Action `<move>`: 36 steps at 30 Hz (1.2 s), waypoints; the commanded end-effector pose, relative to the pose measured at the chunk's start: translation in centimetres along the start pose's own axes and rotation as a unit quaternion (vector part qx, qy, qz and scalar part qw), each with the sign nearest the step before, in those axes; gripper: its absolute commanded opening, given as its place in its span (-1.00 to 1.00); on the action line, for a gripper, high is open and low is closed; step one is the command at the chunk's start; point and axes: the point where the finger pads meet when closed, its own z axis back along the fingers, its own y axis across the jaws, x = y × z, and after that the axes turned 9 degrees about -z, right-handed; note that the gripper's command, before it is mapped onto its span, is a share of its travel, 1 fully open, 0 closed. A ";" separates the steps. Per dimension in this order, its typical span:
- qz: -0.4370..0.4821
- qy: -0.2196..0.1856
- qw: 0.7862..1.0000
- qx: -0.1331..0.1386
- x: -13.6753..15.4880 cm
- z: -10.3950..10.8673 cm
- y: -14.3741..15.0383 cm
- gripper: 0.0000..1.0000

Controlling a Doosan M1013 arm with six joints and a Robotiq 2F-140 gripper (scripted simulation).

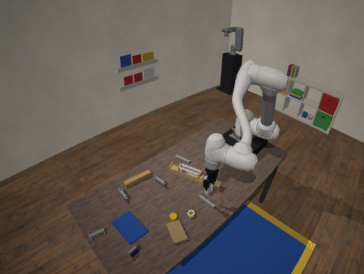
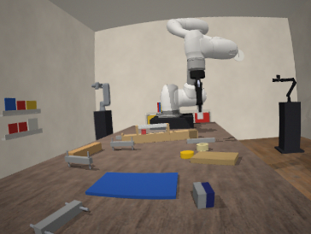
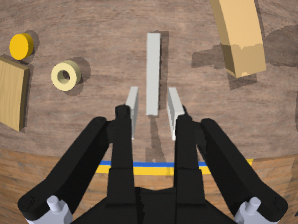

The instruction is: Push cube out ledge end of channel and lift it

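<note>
The tan wooden channel lies on the table ahead and to the right of my gripper. A small red cube shows inside it in the exterior view. It is hidden in the wrist view. A slim grey bar lies flat on the table, pointing away from me. My gripper hangs well above the bar's near end, fingers a little apart and straddling it in the wrist view. Nothing is between the fingers.
A yellow disc, a pale ring and a flat wooden board lie to the left. A blue mat, a wooden block and several grey bars lie farther off. The table edge is just behind my gripper.
</note>
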 end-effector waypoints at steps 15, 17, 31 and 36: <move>0.001 -0.001 1.000 0.000 0.1 -7.9 0.0 -0.55; 0.001 -0.001 1.000 0.000 0.1 -8.5 0.1 -0.55; 0.001 -0.001 1.000 0.000 0.1 -9.7 0.1 -0.55; 0.001 -0.001 1.000 0.000 0.1 -10.9 0.1 -0.55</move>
